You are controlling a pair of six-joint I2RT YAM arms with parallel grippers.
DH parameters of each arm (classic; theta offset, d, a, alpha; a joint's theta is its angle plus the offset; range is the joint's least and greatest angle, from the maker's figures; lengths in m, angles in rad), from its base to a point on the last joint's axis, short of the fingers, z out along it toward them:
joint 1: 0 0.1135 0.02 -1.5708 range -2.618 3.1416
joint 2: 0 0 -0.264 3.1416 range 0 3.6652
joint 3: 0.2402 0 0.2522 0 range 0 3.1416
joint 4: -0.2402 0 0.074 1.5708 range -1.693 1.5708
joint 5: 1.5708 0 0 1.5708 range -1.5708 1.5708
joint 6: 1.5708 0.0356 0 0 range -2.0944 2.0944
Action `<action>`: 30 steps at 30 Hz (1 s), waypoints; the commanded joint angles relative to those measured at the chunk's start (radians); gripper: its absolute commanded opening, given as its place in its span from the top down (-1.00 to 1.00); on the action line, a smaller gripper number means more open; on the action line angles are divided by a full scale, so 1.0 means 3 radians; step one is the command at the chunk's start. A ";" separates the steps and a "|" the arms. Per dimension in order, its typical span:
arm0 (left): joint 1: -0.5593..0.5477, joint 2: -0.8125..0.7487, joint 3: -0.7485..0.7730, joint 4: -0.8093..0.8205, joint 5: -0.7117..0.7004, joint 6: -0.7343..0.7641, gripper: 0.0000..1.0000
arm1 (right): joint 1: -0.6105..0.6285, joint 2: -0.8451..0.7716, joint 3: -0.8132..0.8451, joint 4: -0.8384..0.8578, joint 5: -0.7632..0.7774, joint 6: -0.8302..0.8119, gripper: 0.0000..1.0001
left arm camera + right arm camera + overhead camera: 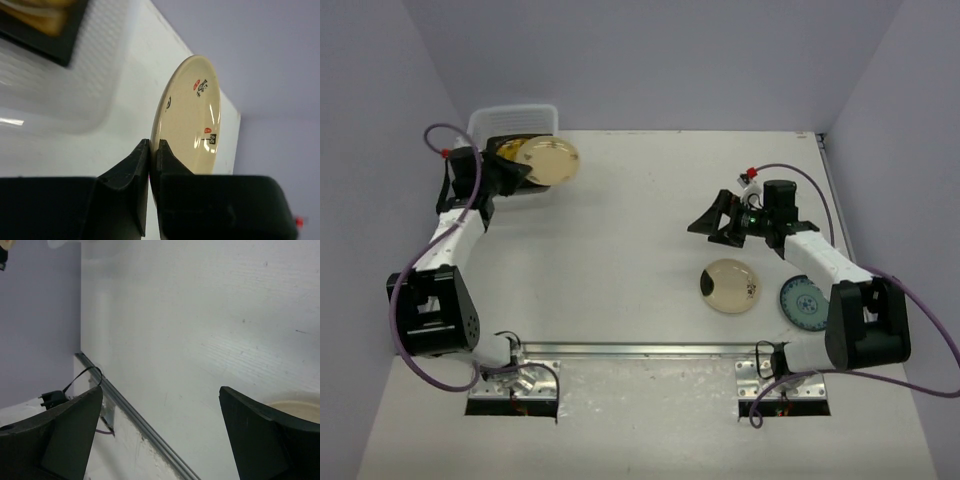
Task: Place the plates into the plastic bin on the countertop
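Setting: a robotics lab test cell.

Evidence:
- A wide, flat, off-white table is boxed in by bare pale lavender wall panels behind it and on both its sides.
- A silver metal rail is fixed along the table's near edge.
- Two white-and-black jointed robot arms, left and right, reach over the table. Each is bolted to a bare metal base plate at that same near edge.
- Purple cables loop loose from both arms above the table.
- Both wrist views show the same white table and lavender wall.
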 commanded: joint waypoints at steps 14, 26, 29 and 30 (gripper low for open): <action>0.0327 0.1899 0.2241 -0.0745 -0.0945 -0.0007 0.78 | 0.0003 -0.0435 -0.0291 -0.0165 0.0041 -0.0286 -0.98; 0.0326 0.2044 0.2633 -0.1241 -0.0693 0.0215 -1.00 | 0.0007 -0.0331 -0.0190 -0.0283 0.0161 -0.0404 -0.98; 0.0325 0.2266 0.2926 -0.1484 -0.0636 0.0328 -1.00 | 0.0003 -0.0335 -0.0154 -0.0408 0.0351 -0.0450 -0.97; 0.0322 0.2308 0.2990 -0.1540 -0.0602 0.0365 -1.00 | 0.0003 -0.0340 -0.0129 -0.0456 0.0488 -0.0464 -0.98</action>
